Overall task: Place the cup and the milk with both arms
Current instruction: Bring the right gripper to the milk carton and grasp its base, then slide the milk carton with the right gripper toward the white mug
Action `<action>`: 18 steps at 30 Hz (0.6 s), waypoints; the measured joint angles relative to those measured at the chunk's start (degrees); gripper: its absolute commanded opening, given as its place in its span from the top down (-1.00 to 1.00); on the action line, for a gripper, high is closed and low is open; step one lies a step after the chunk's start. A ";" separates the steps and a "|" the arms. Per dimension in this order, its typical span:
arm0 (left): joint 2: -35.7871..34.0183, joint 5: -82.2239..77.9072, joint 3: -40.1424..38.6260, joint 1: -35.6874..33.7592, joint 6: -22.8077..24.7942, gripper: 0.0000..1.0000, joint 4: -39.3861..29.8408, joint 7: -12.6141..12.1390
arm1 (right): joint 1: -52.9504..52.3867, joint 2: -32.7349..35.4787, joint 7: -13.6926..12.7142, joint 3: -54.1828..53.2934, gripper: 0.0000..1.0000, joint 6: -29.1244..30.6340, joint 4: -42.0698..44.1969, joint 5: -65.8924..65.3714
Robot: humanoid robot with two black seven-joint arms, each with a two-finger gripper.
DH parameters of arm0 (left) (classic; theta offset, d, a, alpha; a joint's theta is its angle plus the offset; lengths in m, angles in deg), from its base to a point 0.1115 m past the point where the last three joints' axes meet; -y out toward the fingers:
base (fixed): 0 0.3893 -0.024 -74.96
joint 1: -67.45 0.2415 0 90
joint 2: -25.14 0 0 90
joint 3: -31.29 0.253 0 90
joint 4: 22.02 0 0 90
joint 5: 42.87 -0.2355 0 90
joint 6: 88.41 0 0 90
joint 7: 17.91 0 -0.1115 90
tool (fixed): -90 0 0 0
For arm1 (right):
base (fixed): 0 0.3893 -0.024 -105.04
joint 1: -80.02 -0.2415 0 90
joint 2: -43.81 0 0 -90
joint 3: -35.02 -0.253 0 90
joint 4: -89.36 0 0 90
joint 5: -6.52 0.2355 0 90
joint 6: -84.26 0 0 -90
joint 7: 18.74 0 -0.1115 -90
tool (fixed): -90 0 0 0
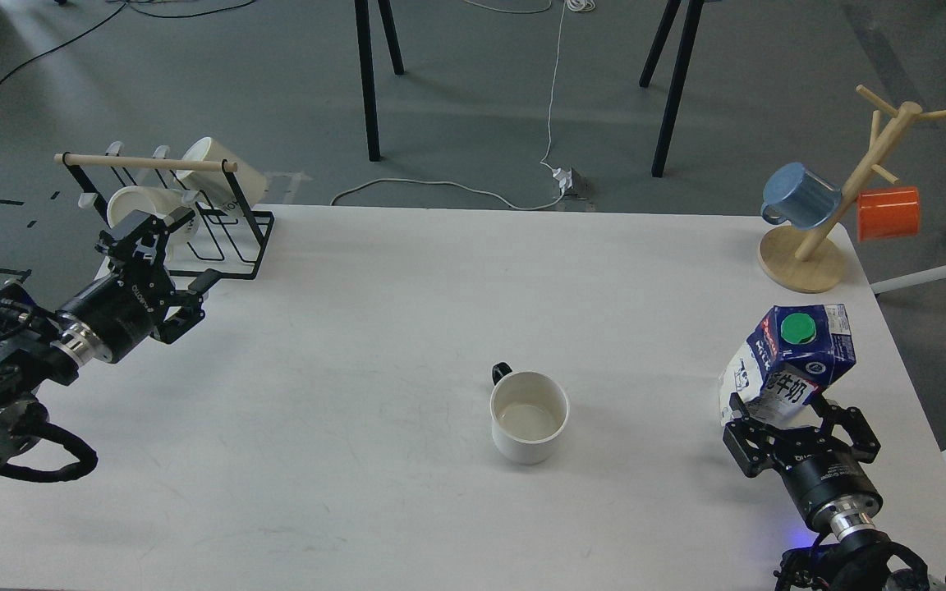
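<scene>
The cup is a white mug with a small black handle at its far left. It stands upright at the middle of the white table, and its drawn face does not show from here. The milk is a blue and white carton with a green cap. It stands at the right side of the table. My right gripper is closed on the carton's lower part, a finger on each side. My left gripper is at the far left by the wire rack. It is open and empty, far from the cup.
A black wire rack with a wooden bar holds cream mugs at the back left corner. A wooden mug tree with a blue mug and an orange mug stands at the back right corner.
</scene>
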 measured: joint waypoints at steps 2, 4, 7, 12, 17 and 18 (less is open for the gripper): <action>0.00 0.00 0.00 0.12 0.00 -0.97 0.02 0.00 | -0.60 -0.54 -0.03 -0.03 -0.97 0.00 0.50 0.00; 0.00 -0.02 0.00 0.15 -0.01 -0.97 0.05 0.00 | -1.09 -1.22 -0.04 -0.03 -0.97 0.00 1.18 -0.02; 0.00 -0.07 0.00 0.23 0.00 -0.97 0.06 0.00 | -2.00 -2.13 -0.04 0.11 -0.97 0.00 2.04 -0.06; 0.16 -0.10 0.00 0.34 0.00 -0.97 0.22 0.00 | -2.66 -4.00 -0.04 -0.13 -0.97 0.00 2.37 -0.07; 0.34 -0.10 0.00 0.35 0.00 -0.97 1.08 0.00 | -2.82 -6.33 0.17 -2.53 -0.67 0.00 2.51 0.32; 0.34 -0.10 0.00 0.35 -0.01 -0.97 1.23 0.00 | -2.82 -6.74 0.33 -2.97 -0.37 0.00 2.68 0.38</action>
